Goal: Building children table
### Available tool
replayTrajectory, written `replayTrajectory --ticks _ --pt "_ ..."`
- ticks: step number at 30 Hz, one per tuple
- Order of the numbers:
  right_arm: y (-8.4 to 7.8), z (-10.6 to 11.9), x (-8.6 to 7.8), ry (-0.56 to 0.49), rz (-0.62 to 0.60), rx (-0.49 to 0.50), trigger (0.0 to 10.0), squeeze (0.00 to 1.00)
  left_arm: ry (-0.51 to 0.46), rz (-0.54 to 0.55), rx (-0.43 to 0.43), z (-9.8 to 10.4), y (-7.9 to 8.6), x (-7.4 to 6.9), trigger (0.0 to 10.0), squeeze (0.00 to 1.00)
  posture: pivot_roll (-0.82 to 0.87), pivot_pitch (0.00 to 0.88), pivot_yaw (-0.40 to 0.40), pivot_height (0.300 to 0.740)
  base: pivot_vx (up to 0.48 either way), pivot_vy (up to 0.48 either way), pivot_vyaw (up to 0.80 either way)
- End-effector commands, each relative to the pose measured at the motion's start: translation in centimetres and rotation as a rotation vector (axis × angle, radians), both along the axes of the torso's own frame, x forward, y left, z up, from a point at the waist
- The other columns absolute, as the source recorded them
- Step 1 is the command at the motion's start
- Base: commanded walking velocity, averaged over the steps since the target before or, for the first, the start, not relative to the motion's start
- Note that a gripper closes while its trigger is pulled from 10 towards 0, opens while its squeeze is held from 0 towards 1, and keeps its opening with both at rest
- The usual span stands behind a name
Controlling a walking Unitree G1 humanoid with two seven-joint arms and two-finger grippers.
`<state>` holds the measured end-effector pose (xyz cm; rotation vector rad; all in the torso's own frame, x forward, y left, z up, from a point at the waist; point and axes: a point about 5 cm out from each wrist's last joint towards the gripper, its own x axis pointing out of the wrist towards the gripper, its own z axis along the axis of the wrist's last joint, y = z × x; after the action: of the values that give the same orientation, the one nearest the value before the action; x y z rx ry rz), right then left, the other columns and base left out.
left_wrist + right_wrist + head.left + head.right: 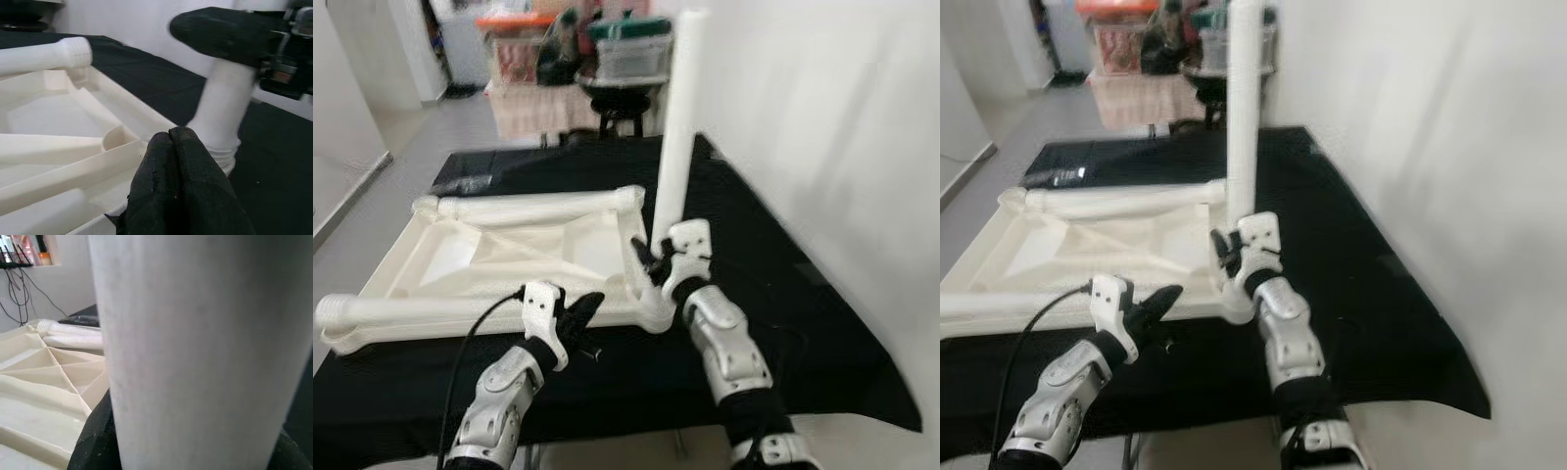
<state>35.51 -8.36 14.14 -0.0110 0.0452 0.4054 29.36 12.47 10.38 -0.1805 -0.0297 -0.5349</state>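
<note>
The right gripper (658, 257) squeezes a smooth round white leg (676, 127) standing up at the near corner of the ribbed white plastic tabletop (499, 257) on the black cloth (773, 294), while the left gripper (582, 311), fingers pressed together and holding nothing, sits beside that corner.

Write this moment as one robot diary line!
right gripper: shut on upright table leg | left gripper: shut, beside tabletop corner
</note>
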Motion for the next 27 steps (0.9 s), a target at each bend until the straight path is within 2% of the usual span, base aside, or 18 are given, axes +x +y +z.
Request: replayTrajectory --ticks 1,3,4,5,6,7,8,9,11,12,13,15,16,17,18,20,27 --pt "-0.4 -4.5 -1.2 0.199 -0.012 -0.023 0.0 0.0 0.009 0.002 0.009 -0.1 0.2 0.1 10.0 0.0 0.02 0.0 -0.007 0.74 0.0 0.0 0.0" --pt "-0.4 -4.5 -1.2 0.199 -0.012 -0.023 0.0 0.0 0.009 0.002 0.009 -0.1 0.2 0.1 10.0 0.0 0.02 0.0 -0.007 0.74 0.0 0.0 0.0" --pt "-0.7 -4.5 -0.8 0.208 -0.026 -0.029 9.5 0.0 0.006 0.007 0.008 -0.1 0.2 0.1 10.0 0.0 0.02 0.0 -0.009 0.74 0.0 0.0 0.0" --pt "-0.7 -4.5 -0.8 0.208 -0.026 -0.029 9.5 0.0 0.006 0.007 0.008 -0.1 0.2 0.1 10.0 0.0 0.02 0.0 -0.009 0.74 0.0 0.0 0.0" --pt "-0.5 -4.1 -0.5 0.208 0.048 -0.019 10.0 0.81 0.004 0.015 0.004 -0.1 0.1 0.1 10.0 0.0 0.02 0.0 -0.015 0.74 0.0 0.0 0.0" --pt "-0.2 -3.3 -0.3 0.198 0.142 -0.004 10.0 1.0 0.003 0.018 0.002 -0.1 0.1 0.2 10.0 0.0 0.02 0.0 -0.016 0.74 0.0 0.0 0.0" --pt "-0.2 -3.3 -0.3 0.198 0.142 -0.004 10.0 1.0 0.003 0.018 0.002 -0.1 0.1 0.2 10.0 0.0 0.02 0.0 -0.016 0.74 0.0 0.0 0.0" --pt "0.0 -2.7 -0.2 0.189 0.209 0.006 10.0 1.0 0.003 0.019 -0.001 -0.1 0.0 0.2 10.0 0.0 0.02 0.0 -0.016 0.74 0.0 0.0 0.0" --pt "0.0 -0.1 -0.1 0.09 0.406 0.032 10.0 1.0 0.007 0.013 -0.003 -0.1 -0.1 0.2 10.0 0.0 0.02 0.0 -0.018 0.74 0.0 0.0 0.0" --pt "0.0 -0.1 -0.1 0.09 0.406 0.032 10.0 1.0 0.007 0.013 -0.003 -0.1 -0.1 0.2 10.0 0.0 0.02 0.0 -0.018 0.74 0.0 0.0 0.0" --pt "-0.5 0.9 -0.1 0.05 0.489 0.02 10.0 0.51 0.007 0.011 -0.004 -0.1 -0.2 0.3 10.0 0.0 0.02 0.0 -0.02 0.74 0.0 0.0 0.0" --pt "-0.5 0.9 -0.1 0.05 0.489 0.02 10.0 0.51 0.007 0.011 -0.004 -0.1 -0.2 0.3 10.0 0.0 0.02 0.0 -0.02 0.74 0.0 0.0 0.0" --pt "-1.1 1.7 0.0 0.018 0.562 0.0 10.0 0.02 0.008 0.009 -0.004 -0.1 -0.3 0.3 10.0 0.0 0.02 0.0 -0.022 0.74 0.0 0.0 0.0" --pt "-2.0 2.3 0.3 0.023 0.65 -0.032 10.0 0.0 0.006 0.006 0.001 -0.1 -0.4 0.3 10.0 0.0 0.04 0.0 -0.035 0.74 0.0 0.0 0.0" --pt "-2.0 2.3 0.3 0.023 0.65 -0.032 10.0 0.0 0.006 0.006 0.001 -0.1 -0.4 0.3 10.0 0.0 0.04 0.0 -0.035 0.74 0.0 0.0 0.0" --pt "-3.2 2.9 0.8 0.044 0.749 -0.072 10.0 0.0 0.001 0.003 0.012 -0.1 -0.6 0.2 10.0 0.0 0.04 0.0 -0.04 0.74 0.0 0.0 0.0" --pt "-3.7 3.5 1.6 0.082 0.782 -0.089 10.0 0.0 -0.01 0.014 0.039 -0.1 -0.8 0.2 10.0 0.0 0.06 0.0 -0.049 0.74 0.0 0.0 0.0"
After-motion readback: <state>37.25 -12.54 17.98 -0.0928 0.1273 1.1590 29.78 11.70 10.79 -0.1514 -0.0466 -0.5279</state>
